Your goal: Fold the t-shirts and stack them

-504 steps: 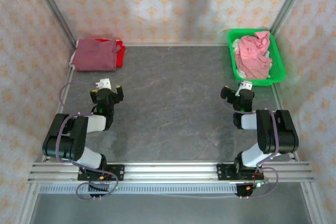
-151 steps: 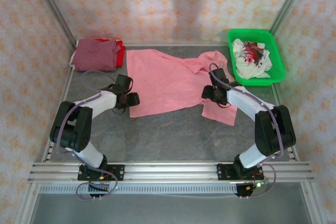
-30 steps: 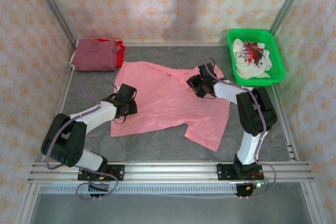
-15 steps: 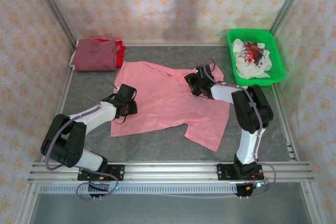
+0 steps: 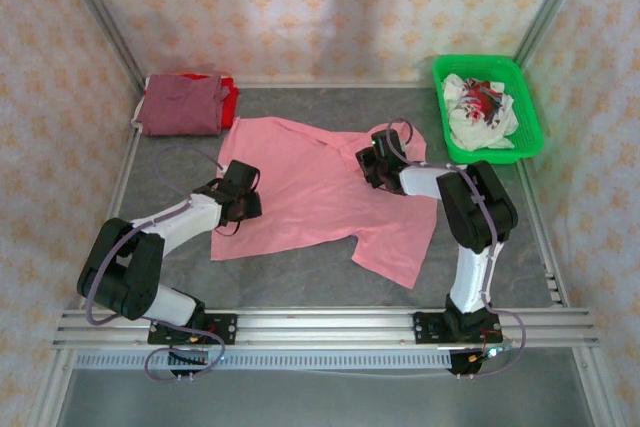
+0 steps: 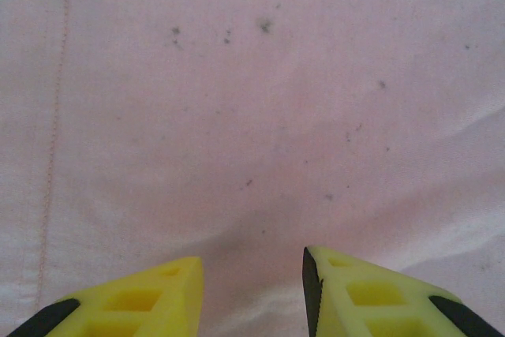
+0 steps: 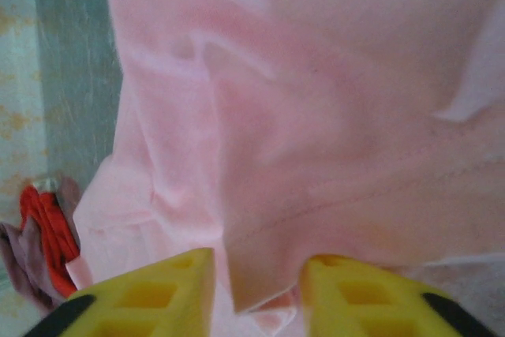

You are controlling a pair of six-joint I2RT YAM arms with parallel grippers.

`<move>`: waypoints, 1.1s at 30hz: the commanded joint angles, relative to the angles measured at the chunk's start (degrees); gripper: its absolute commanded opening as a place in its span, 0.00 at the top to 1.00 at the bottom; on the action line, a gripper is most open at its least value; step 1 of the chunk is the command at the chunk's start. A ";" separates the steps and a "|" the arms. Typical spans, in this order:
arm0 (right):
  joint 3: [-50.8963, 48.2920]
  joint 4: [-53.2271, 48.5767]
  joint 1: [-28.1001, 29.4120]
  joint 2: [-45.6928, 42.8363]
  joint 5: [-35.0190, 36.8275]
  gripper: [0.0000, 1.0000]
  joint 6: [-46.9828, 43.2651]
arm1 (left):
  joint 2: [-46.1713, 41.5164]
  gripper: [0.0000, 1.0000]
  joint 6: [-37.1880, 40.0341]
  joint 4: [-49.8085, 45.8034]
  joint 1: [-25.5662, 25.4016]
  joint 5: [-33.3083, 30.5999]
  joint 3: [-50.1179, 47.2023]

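Observation:
A salmon-pink t-shirt lies spread and wrinkled across the middle of the table. My left gripper rests on its left part; in the left wrist view its yellow fingers stand apart over flat pink cloth, so the left gripper is open. My right gripper sits at the shirt's upper right. A folded flap of the pink shirt fills the gap of the right gripper. A folded maroon t-shirt lies on a red one at the back left.
A green basket at the back right holds crumpled white and red cloth. Patterned walls close in the table on three sides. The right wrist view catches the red shirt at its lower left edge.
My right gripper has moved a long way to the left and down onto the shirt and its jaws have narrowed onto a fold. The left arm has moved across and down.

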 commanded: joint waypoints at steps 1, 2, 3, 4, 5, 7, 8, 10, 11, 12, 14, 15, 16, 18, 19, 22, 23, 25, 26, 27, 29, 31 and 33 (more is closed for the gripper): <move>2.50 2.28 0.08 2.46 3.89 0.81 -0.54 | 0.15 0.62 -0.01 0.64 0.15 -1.11 0.20; 3.19 2.34 0.07 2.83 4.31 0.85 -0.74 | 0.05 0.62 -0.04 0.57 0.15 -1.21 0.02; 3.93 2.16 0.01 3.00 4.98 0.89 -1.19 | -0.07 0.62 -0.04 0.56 0.18 -1.51 -0.01; 4.83 1.35 -0.03 3.05 5.68 0.93 -1.91 | -0.15 0.61 -0.13 0.47 0.15 -1.78 -0.18; 5.97 0.56 -0.04 2.93 6.32 0.95 -2.67 | -0.21 0.62 -0.13 0.39 0.15 -2.07 -0.37; 8.81 -2.16 -0.12 2.71 7.97 1.00 -5.19 | -0.34 0.61 -0.22 0.20 0.15 -2.60 -0.70; 10.22 -3.56 -0.21 2.72 8.78 1.00 -6.53 | -0.38 0.62 -0.22 0.13 0.15 -2.78 -0.79; 13.38 -6.01 -0.47 3.04 10.39 1.00 -8.99 | -0.50 0.62 -0.31 0.12 0.15 -3.06 -1.07; 14.77 -6.79 -0.77 3.38 10.95 1.00 -9.89 | -0.60 0.61 -0.31 -0.03 0.15 -3.13 -1.07; 16.73 -7.80 -0.97 3.99 11.50 1.00 -11.10 | -0.73 0.61 -0.24 -0.18 0.16 -3.39 -1.07; 21.67 -10.55 -1.74 6.06 12.46 1.00 -13.64 | -1.02 0.62 -0.09 -0.41 0.20 -3.85 -1.11; 24.64 -11.42 -2.13 7.60 12.81 1.00 -15.00 | -1.13 0.62 -0.12 -0.57 0.24 -4.14 -1.02; 28.43 -12.24 -2.72 9.76 12.10 1.00 -16.33 | -1.21 0.62 0.03 -0.83 0.24 -4.21 -0.85; 37.97 -15.71 -3.76 14.94 10.81 1.00 -19.95 | -1.40 0.62 0.38 -1.18 0.24 -4.37 -0.48; 44.56 -19.32 -4.12 18.29 10.92 0.99 -21.98 | -1.53 0.62 0.47 -1.43 0.24 -4.72 -0.29; 67.63 -30.86 -5.34 29.69 8.05 0.62 -28.93 | -1.73 0.62 0.75 -1.90 0.24 -5.41 0.07; 75.37 -36.64 -5.37 33.26 8.70 0.52 -30.67 | -1.83 0.61 0.75 -1.99 0.25 -5.57 0.02; 90.32 -46.19 -5.47 39.37 10.21 0.43 -34.48 | -2.07 0.62 0.61 -2.21 0.24 -5.88 -0.01; 93.47 -47.57 -5.50 40.35 10.09 0.47 -36.09 | -2.18 0.62 0.53 -2.32 0.27 -6.12 -0.09; 94.38 -48.50 -5.65 40.03 10.28 0.48 -37.10 | -2.42 0.62 0.41 -2.34 0.32 -6.35 -0.34; 91.18 -48.17 -5.74 36.33 9.26 0.48 -39.22 | -2.83 0.62 0.06 -2.43 0.33 -6.52 -0.78; 84.47 -48.05 -5.44 30.73 7.40 0.48 -40.88 | -3.46 0.61 -0.20 -2.67 0.35 -6.33 -1.03; 72.29 -46.26 -4.68 21.60 6.59 0.48 -42.92 | -4.45 0.61 -0.55 -3.38 0.41 -6.10 -0.81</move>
